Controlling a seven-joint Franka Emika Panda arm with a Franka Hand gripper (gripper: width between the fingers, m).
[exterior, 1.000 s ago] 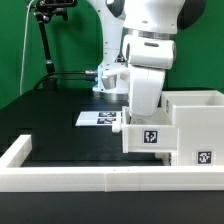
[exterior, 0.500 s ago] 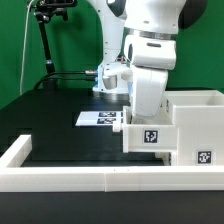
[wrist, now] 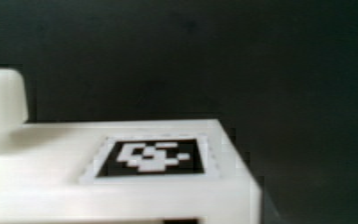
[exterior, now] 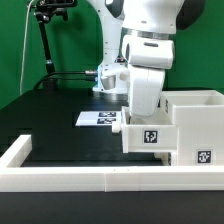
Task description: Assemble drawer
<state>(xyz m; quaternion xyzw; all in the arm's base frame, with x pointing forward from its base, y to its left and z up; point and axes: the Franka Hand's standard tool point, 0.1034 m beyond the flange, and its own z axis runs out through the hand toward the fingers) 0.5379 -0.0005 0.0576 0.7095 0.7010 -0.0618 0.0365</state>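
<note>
Wall, low and white, edges the black table in front. Behind it, at the exterior view's right, drawer: tagged box, partly cut off. Arm covers its near corner; gripper hidden, grip cannot be told. Marker board beyond.

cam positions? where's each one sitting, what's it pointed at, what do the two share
Exterior view: off the arm, beyond the low white wall, facing across the black table at the drawer box, a tray and the marker board; arm shows, gripper hidden.
Wrist view: on the wrist, close over a tagged white part; no fingers visible.
Shared: probably that tagged tray.
</note>
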